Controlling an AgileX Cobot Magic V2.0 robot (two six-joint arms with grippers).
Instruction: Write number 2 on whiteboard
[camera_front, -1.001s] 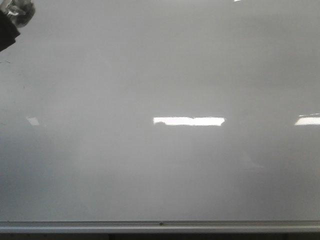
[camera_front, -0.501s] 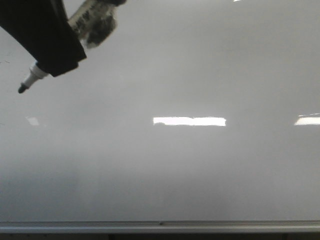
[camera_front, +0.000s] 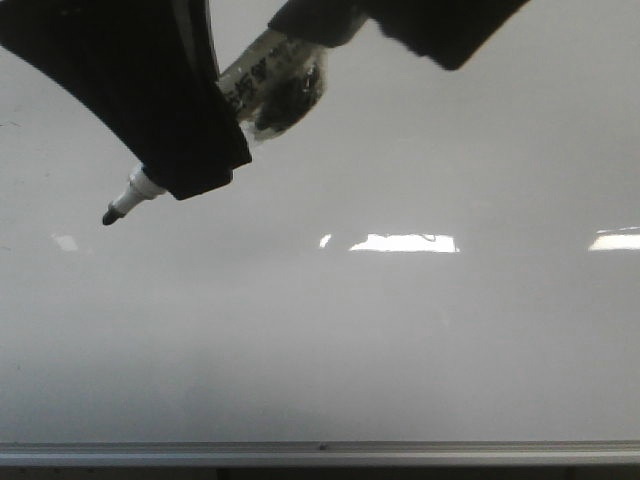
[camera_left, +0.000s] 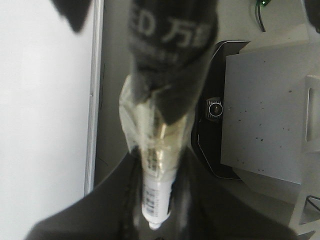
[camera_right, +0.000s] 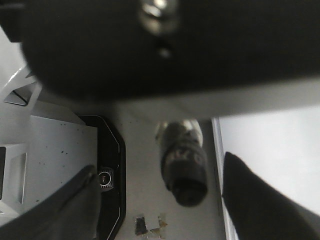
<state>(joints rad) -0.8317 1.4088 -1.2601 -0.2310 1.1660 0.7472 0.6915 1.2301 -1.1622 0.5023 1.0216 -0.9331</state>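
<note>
No digit shows yet on the whiteboard (camera_front: 400, 340), which fills our front view, glossy grey-white, with bright rectangular glare across its middle and a silver rail (camera_front: 320, 453) along its lower edge. In the upper left of that view we see a marker (camera_front: 135, 196), uncapped, its black tip pointing down and to the left, close over the board; we cannot tell whether the tip touches the surface. The left pincer (camera_front: 180, 120) has its dark fingers closed around the marker's barrel (a wrap of clear tape bulges around the barrel behind the grip). In the left wrist view the marker (camera_left: 157, 195) runs between the fingers, its white end facing the camera, with the board's edge to one side. The right pincer (camera_right: 160, 195) has its fingers spread wide apart and nothing gripped between them; a dark cap-like cylinder (camera_right: 184, 165) appears between them, blurred, and we cannot say what it is.
</note>
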